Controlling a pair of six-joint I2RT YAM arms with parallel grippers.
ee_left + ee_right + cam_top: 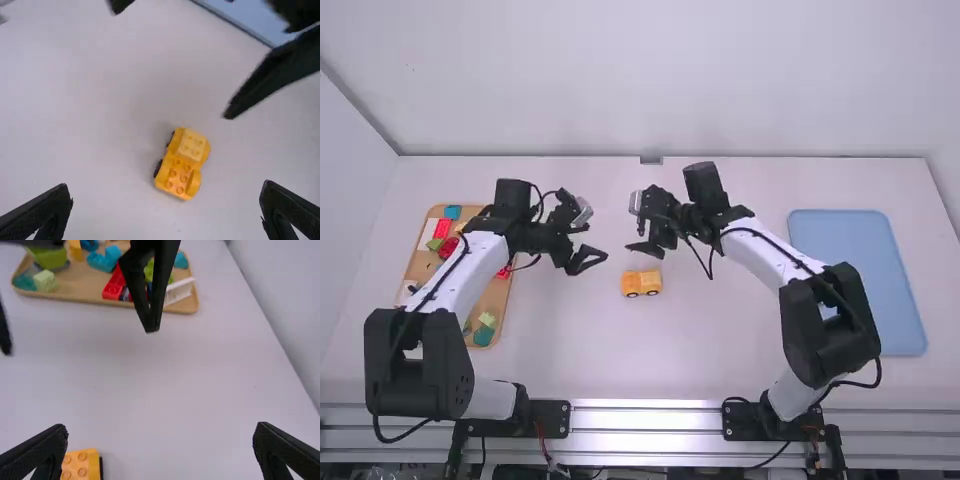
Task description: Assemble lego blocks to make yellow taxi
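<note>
Car (641, 283) is resting on its wheels (158, 169), probably keeping studs (180, 190) reachable; left gripper (166, 188) and right gripper (161, 429) are hovering spread, empty.

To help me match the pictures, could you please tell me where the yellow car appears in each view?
High view: yellow car just below the middle, on the white table.
Left wrist view: roughly between the left gripper's open fingers.
Right wrist view: cut off by the picture's edge, beside one fingertip of the right gripper.
Shared landmark: the right gripper.
</note>
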